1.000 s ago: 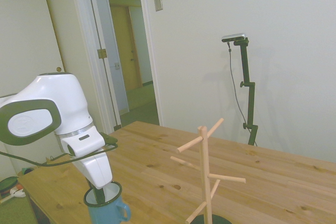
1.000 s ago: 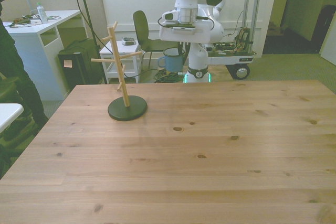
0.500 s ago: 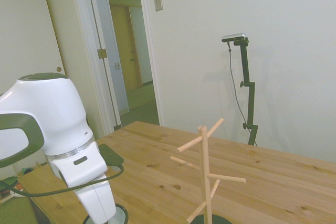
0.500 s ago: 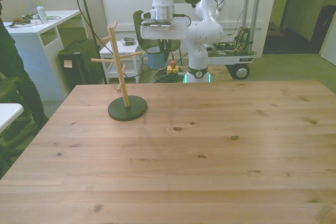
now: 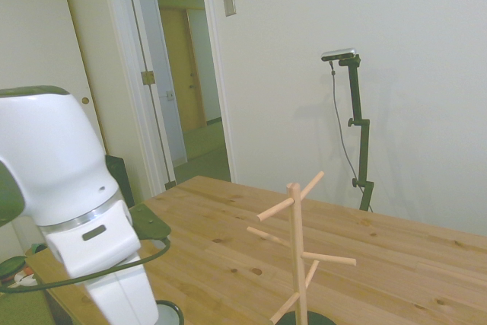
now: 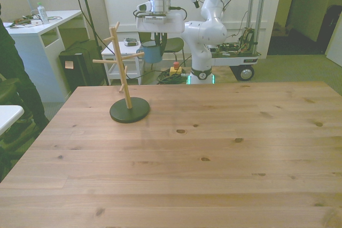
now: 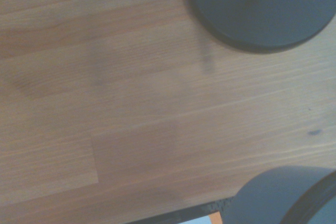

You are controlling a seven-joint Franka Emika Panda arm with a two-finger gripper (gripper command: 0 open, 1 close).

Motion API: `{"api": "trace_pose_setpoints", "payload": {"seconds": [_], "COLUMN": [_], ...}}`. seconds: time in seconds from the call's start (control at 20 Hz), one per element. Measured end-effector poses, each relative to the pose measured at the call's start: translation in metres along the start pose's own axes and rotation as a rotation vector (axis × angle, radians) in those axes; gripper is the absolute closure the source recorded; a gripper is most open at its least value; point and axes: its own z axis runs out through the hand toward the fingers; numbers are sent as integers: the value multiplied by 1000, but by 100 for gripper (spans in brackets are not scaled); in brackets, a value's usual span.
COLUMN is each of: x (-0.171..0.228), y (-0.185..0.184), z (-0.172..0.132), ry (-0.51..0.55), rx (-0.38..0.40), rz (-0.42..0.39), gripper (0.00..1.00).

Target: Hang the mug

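the mug (image 6: 152, 52) is carried by the tool (image 6: 155, 40), pinched at the rim; enamel's light, stiff, slippery. rack (image 6: 122, 67) at 9 o'clock.

**Three cameras on one table**

The side view stands off one side of the table (image 5: 380, 264) and looks across it toward a wall and open doorway, the arm (image 5: 68, 188) close and large at the picture's left.

The front view looks from across the table (image 6: 214, 148) at the arm (image 6: 160, 4), taking in the whole top from farther back.

The wrist view looks straight down from close by, blurred.

All three share the rack (image 5: 297, 249) (image 6: 124, 73); the wrist view catches only its dark base (image 7: 262, 9).
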Motion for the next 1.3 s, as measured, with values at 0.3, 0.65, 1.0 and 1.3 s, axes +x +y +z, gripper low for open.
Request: {"api": "trace_pose_setpoints", "payload": {"seconds": [0.3, 0.65, 1.0, 1.3], "x": [3, 44, 86, 90], "y": [3, 25, 22, 33], "z": [-1, -2, -19, -67], "ry": [8, 28, 46, 92], "rx": [-25, -27, -46, -35], "rz": [13, 53, 74, 96], "gripper": [100, 100, 100, 100]}}
